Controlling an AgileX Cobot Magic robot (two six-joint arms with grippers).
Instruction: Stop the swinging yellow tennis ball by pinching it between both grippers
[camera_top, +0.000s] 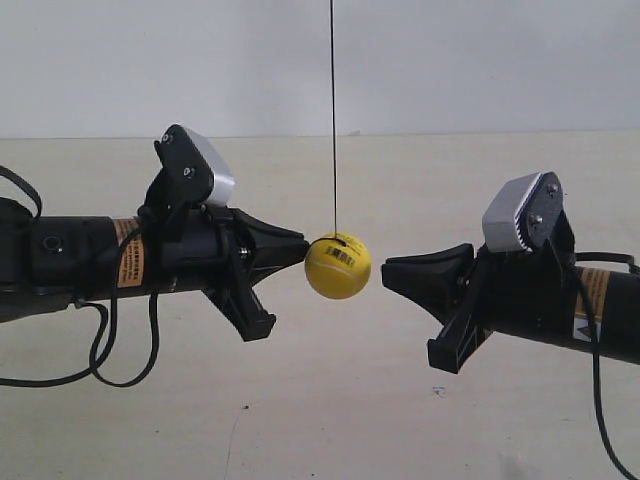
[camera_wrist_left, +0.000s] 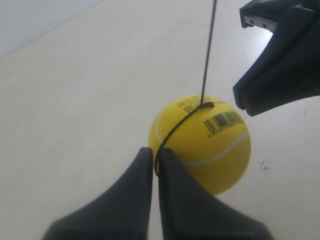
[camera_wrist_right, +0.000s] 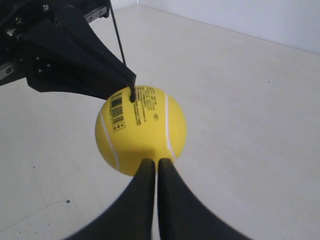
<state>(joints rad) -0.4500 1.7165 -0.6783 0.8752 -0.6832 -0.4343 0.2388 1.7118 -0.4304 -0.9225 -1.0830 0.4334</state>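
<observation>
The yellow tennis ball hangs on a thin dark string between both grippers, above the table. My left gripper, on the arm at the exterior view's left, is shut, and its pointed tip touches the ball's upper side. In the left wrist view its tips meet the ball beside the string loop. My right gripper is shut too, its tip a small gap from the ball's other side. In the right wrist view its tips point at the ball. Neither gripper has anything between its jaws.
A pale beige table lies under both arms, with a white wall behind. Black cables hang from the arm at the exterior view's left, and another cable from the other arm.
</observation>
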